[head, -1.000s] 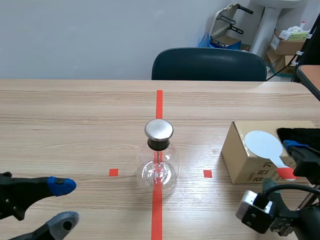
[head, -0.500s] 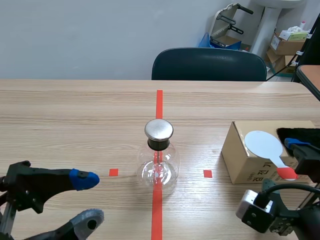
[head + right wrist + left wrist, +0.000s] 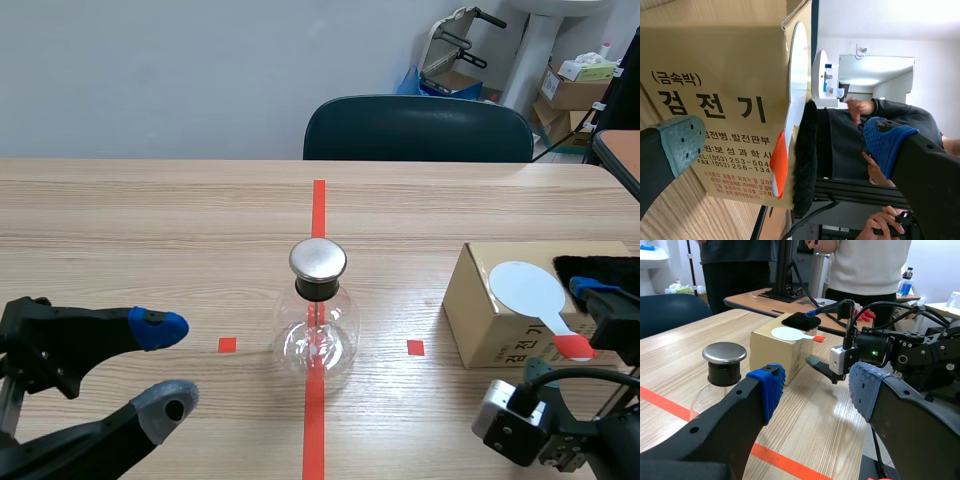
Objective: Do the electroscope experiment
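The electroscope, a clear glass flask (image 3: 317, 335) with a metal cap (image 3: 318, 259), stands on the red tape line mid-table. My left gripper (image 3: 163, 366) hovers open to the flask's left, nothing between its fingers; in the left wrist view the flask cap (image 3: 724, 354) shows beyond the blue fingertip (image 3: 767, 386). A white paddle (image 3: 527, 289) with an orange handle and a black fur cloth (image 3: 598, 268) lie on a cardboard box (image 3: 492, 325). My right gripper (image 3: 785, 142) is open at the box's near end, with the paddle's orange handle (image 3: 779, 162) and the cloth (image 3: 805, 155) ahead between its fingers.
A dark chair (image 3: 418, 128) stands behind the table's far edge. In the left wrist view, people (image 3: 872, 265) stand by another table beyond the right arm (image 3: 900, 350). Boxes and equipment sit in the far right corner of the room.
My left gripper has risen and come in toward the flask, then drifted slightly back left. The right arm, box, paddle and flask have not moved.
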